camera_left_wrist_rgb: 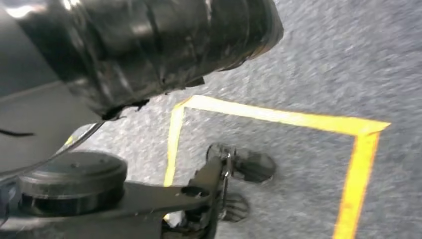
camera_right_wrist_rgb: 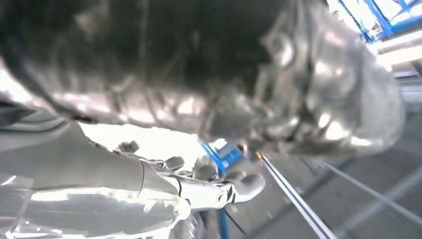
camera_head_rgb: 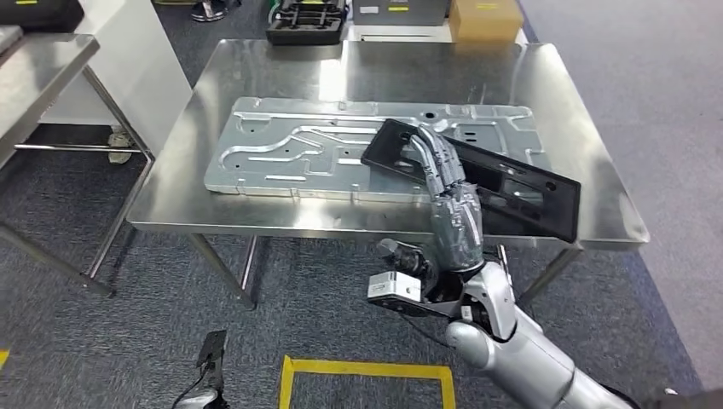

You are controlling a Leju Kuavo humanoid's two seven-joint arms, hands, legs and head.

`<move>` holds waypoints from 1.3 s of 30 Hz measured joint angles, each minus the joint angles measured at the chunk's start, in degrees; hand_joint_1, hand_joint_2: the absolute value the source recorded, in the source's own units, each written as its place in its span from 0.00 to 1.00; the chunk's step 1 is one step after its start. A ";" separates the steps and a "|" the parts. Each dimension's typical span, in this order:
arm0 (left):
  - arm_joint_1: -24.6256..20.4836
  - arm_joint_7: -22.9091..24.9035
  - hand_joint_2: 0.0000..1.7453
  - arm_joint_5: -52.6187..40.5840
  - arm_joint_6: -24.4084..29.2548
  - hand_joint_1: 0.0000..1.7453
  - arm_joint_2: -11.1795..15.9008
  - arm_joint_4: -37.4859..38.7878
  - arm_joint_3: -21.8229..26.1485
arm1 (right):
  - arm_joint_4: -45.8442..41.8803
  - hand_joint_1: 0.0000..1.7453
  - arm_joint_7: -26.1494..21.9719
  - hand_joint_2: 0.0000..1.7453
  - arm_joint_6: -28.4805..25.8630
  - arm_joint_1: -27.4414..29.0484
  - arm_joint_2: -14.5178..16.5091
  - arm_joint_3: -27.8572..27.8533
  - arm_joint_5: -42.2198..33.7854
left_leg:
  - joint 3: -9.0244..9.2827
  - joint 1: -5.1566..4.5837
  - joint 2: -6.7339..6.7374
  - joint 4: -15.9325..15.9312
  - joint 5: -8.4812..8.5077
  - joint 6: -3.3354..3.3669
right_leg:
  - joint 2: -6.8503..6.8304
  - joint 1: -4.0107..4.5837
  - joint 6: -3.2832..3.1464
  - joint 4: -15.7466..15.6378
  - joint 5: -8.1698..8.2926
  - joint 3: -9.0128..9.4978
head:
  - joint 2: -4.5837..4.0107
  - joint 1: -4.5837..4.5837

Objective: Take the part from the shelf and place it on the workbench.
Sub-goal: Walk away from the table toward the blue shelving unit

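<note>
A long black flat part [camera_head_rgb: 520,187] lies slantwise over the right front of the steel workbench [camera_head_rgb: 273,68], its far end above a silver stamped panel [camera_head_rgb: 298,149]. My right hand [camera_head_rgb: 448,183] grips it from the near side, fingers curled over its top face. I cannot tell whether the part touches the bench. The right wrist view is blurred and shows the silver-wrapped right hand [camera_right_wrist_rgb: 298,99] close up. My left hand [camera_head_rgb: 205,375] hangs low at the left above the floor; its dark cover [camera_left_wrist_rgb: 149,45] is in the left wrist view, with the fingers hidden.
A second steel table [camera_head_rgb: 34,77] stands at the left, with a white cabinet [camera_head_rgb: 128,51] behind it. Beyond the bench, a black tray [camera_head_rgb: 307,21] and a cardboard box [camera_head_rgb: 486,17] sit on the floor. Yellow tape [camera_head_rgb: 367,371] marks the carpet by my feet.
</note>
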 joint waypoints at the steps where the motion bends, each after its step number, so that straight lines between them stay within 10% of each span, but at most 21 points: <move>1: 0.16 -0.09 0.00 0.12 -0.03 0.00 -0.03 0.00 0.19 | 0.39 0.00 -1.05 0.00 0.01 1.02 0.39 -0.31 -1.20 | -0.82 0.18 0.03 3.46 -3.03 -0.40 | 0.02 -0.04 -0.15 -0.06 0.74 -0.91 | 0.00 -0.15; 3: 0.41 -0.22 0.00 0.34 -0.05 0.00 -0.03 0.00 0.62 | 1.50 0.00 -2.85 0.00 0.03 3.02 0.96 -0.83 -3.56 | -1.48 0.51 0.06 9.72 -5.75 -0.94 | 0.00 -0.06 -0.06 0.00 2.12 -2.77 | 0.00 -0.18; 5: 0.72 -0.23 0.00 0.59 -0.07 0.00 0.02 0.00 0.97 | 2.92 0.00 -4.10 0.00 0.10 4.96 1.46 -1.17 -6.07 | 0.74 0.69 0.06 10.27 -3.48 -1.21 | -0.03 -0.16 0.24 0.16 3.46 -4.69 | 0.00 -0.19; 7: 0.89 -0.19 0.00 0.73 -0.08 0.00 0.07 0.00 1.19 | 4.31 0.00 -5.17 0.00 0.14 6.58 1.93 -1.34 -8.22 | 6.76 0.70 0.02 3.72 -1.82 -1.23 | -0.01 -0.26 0.75 0.49 4.68 -6.36 | 0.00 -0.21; 10: 0.94 -0.20 0.00 0.79 -0.16 0.00 0.10 0.00 1.54 | 6.52 0.00 -6.74 0.00 0.18 8.27 2.78 -1.47 -10.81 | 13.17 0.28 -0.26 -5.61 -3.93 -0.25 | -0.03 -0.22 1.73 0.60 6.30 -7.15 | 0.00 -0.12; 13: 1.19 -0.12 0.00 0.79 -0.40 0.00 0.11 0.00 1.96 | 9.27 0.00 -7.89 0.00 0.19 9.57 3.68 -1.48 -12.75 | 12.24 0.27 -0.04 -6.09 -2.61 1.21 | 0.12 -0.42 2.64 0.75 6.48 -7.50 | 0.00 -0.16; 17: 1.13 0.37 0.00 0.66 -0.72 0.00 0.26 0.00 2.21 | 13.46 0.00 -9.20 0.00 0.06 10.79 4.78 -1.48 -16.30 | 9.12 0.18 0.30 -6.13 0.49 2.77 | 0.30 -0.52 2.99 12.46 -4.25 -10.63 | 0.00 0.21; 19: 1.17 0.54 0.00 0.64 -0.80 0.00 0.29 0.00 2.22 | 15.25 0.00 -9.79 0.00 0.05 11.17 5.21 -1.48 -18.19 | 6.88 -0.06 0.29 -5.83 1.95 2.77 | 0.30 -0.50 2.94 17.42 -5.01 -10.43 | 0.00 0.22; 22: 1.18 0.57 0.00 0.74 -1.09 0.00 0.29 0.00 2.22 | 17.88 0.00 -11.28 0.00 0.20 11.29 5.91 -1.67 -21.95 | 3.84 -0.39 0.29 -5.22 3.86 2.41 | 0.29 -0.26 2.15 11.74 -1.96 -3.52 | 0.00 0.21; 24: 1.13 0.52 0.00 0.84 -1.22 0.00 0.33 0.00 2.24 | 20.27 0.00 -13.04 0.00 0.28 11.27 6.59 -2.33 -25.76 | 2.70 -0.54 0.35 -4.92 4.96 1.93 | 0.26 0.13 1.64 3.97 -3.43 2.15 | 0.00 0.18; 27: 1.13 0.46 0.00 1.25 -1.28 0.00 0.49 0.01 2.29 | 24.86 0.00 -16.23 0.00 0.80 11.43 7.43 -3.65 -31.29 | 2.08 -0.33 0.39 -5.20 6.67 1.04 | 0.17 0.44 1.31 0.20 -3.74 3.35 | 0.00 0.32; 29: 1.31 0.49 0.00 1.66 -1.48 0.00 0.62 0.02 2.33 | 28.72 0.00 -17.77 0.00 1.71 11.65 7.93 -4.57 -34.69 | 1.03 -0.13 0.24 -3.83 4.59 0.33 | -0.05 0.17 0.66 -0.28 -2.20 2.26 | 0.00 0.33; 33: 1.43 0.58 0.00 1.92 -2.27 0.00 0.71 0.02 2.42 | 37.35 0.00 -19.66 0.00 3.32 11.96 9.19 -5.98 -38.49 | -1.65 0.40 0.16 8.16 -5.29 -0.76 | -0.16 0.04 0.03 -0.34 1.11 -1.67 | 0.00 0.08; 36: 1.42 0.67 0.00 1.92 -2.62 0.00 0.89 0.02 2.46 | 43.56 0.00 -20.20 0.00 3.46 12.66 9.71 -6.40 -39.25 | 1.71 0.61 0.16 9.60 -1.82 -1.04 | -0.26 -0.07 0.47 0.14 3.38 -5.20 | 0.00 0.02; 39: 1.07 0.74 0.00 1.85 -2.97 0.00 1.04 0.02 2.47 | 47.90 0.00 -19.58 0.00 3.94 12.77 10.24 -6.70 -39.68 | 10.84 0.44 0.05 -1.48 -3.10 -0.61 | -0.27 -0.08 1.33 0.91 5.29 -7.59 | 0.01 0.06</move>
